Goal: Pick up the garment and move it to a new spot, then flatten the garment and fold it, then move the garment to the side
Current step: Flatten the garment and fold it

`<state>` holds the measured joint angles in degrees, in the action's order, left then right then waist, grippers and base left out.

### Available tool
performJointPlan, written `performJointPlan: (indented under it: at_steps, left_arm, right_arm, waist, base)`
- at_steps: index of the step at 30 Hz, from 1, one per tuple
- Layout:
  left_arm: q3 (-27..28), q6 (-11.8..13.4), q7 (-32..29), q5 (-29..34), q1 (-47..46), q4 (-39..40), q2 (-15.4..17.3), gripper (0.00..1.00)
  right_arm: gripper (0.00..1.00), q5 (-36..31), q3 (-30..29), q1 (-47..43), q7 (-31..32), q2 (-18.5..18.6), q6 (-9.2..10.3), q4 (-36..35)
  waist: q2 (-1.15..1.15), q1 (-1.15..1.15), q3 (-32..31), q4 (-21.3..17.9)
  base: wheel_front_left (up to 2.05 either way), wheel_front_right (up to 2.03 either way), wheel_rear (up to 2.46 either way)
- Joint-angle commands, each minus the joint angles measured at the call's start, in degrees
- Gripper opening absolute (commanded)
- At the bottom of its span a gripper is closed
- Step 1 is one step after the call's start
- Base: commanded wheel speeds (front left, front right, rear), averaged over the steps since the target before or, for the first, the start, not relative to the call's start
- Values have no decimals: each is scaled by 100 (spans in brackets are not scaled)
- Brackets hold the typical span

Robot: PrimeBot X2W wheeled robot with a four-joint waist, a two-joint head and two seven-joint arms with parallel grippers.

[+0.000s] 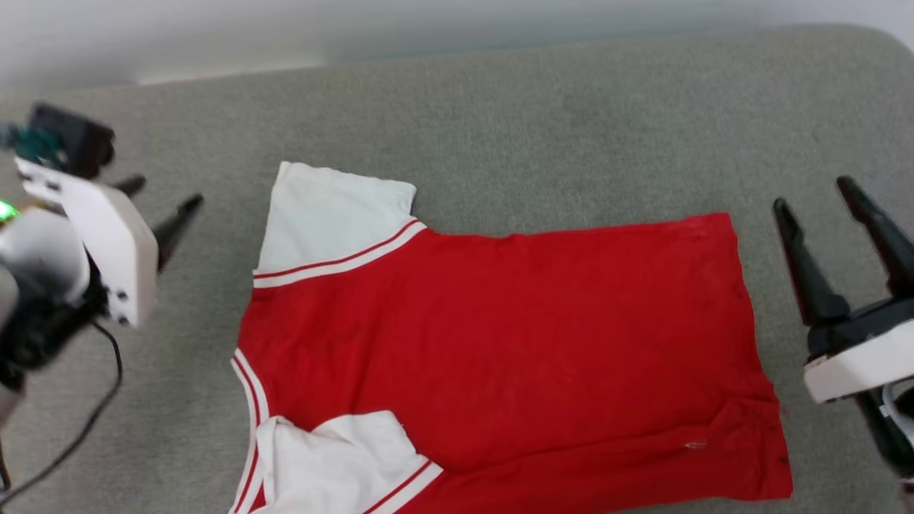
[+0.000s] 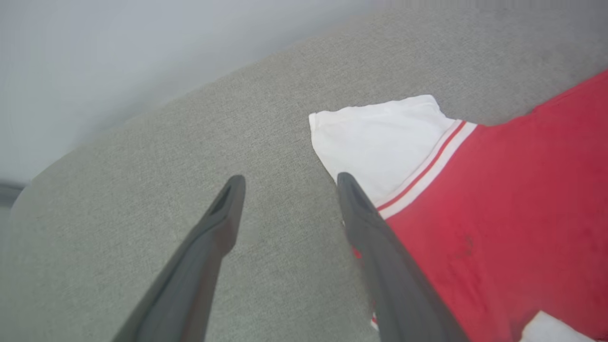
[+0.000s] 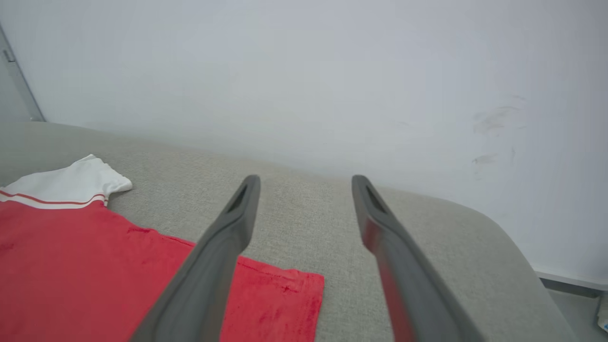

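Note:
The garment (image 1: 500,343) is a red T-shirt with white striped-trim sleeves, lying spread flat on the grey cushion, collar end toward the left and hem toward the right. One white sleeve (image 1: 332,218) points to the far side; the other (image 1: 343,460) lies folded in at the near edge. My left gripper (image 1: 161,200) hovers open to the left of the far sleeve, holding nothing; its wrist view shows the garment (image 2: 498,213) just right of its fingers. My right gripper (image 1: 817,196) stands open beside the hem, apart from the cloth, with the garment (image 3: 95,266) in its wrist view.
The grey cushioned surface (image 1: 535,128) extends beyond the shirt on the far, left and right sides. A pale wall (image 3: 308,71) runs behind its far edge. A black cable (image 1: 93,414) hangs from the left arm near the cushion.

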<state>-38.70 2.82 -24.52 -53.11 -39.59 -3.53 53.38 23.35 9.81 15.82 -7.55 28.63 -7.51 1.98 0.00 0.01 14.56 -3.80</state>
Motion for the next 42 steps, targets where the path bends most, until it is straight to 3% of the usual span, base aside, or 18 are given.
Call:
performJointPlan:
  at_steps: [1,7,18,26,27,28,35,38,42]
  left_arm:
    - [59,-92,-132,-40,-368,-245,-103,100]
    - [129,-343,-988,-388,-1330,-923,-350,100]
    - [-278,-555,-2918,-638,-2521,-1562,-620,100]
    - [-652,-715,-3320,-455,-2622,-1898,-734,100]
    - [-690,-741,-3318,-454,-2596,-1923,-747,28]
    - [-725,-784,-3333,-461,-2568,-1945,-751,0]
    - [-698,-932,-2970,-456,-2627,-1838,-750,0]
    - [-758,-980,-2794,-458,-2578,-1694,-778,0]
    - [-875,-1011,-2558,-407,-2485,-1377,-784,0]
  right_arm:
    - [100,-297,-186,-203,-119,-309,4,-227]
    - [100,-786,-386,-350,-136,-774,4,-732]
    - [100,-1043,-317,-23,-125,-926,4,-997]
    - [100,-1056,-168,235,-198,-918,4,-749]
    - [100,-1043,-161,264,-194,-910,4,-716]
    - [100,-1035,-163,304,-186,-885,4,-686]
    - [100,-1016,-214,826,255,-337,4,-670]
    - [100,-809,76,1164,1042,219,4,-613]
    - [100,-102,777,1642,2544,1000,4,-608]
  waist:
    - [0,-1,323,-167]
    - [0,-1,904,-422]
    - [0,-1,1686,-741]
    - [0,-1,1881,-803]
    - [0,-1,1867,-797]
    - [0,-1,1840,-785]
    - [0,-1,1450,-637]
    - [0,-1,1259,-524]
    - [0,-1,1080,-345]
  base:
    - [0,0,0]
    - [0,0,0]
    - [0,0,0]
    - [0,0,0]
    - [0,0,0]
    - [0,0,0]
    - [0,0,0]
    - [0,0,0]
    - [0,0,0]
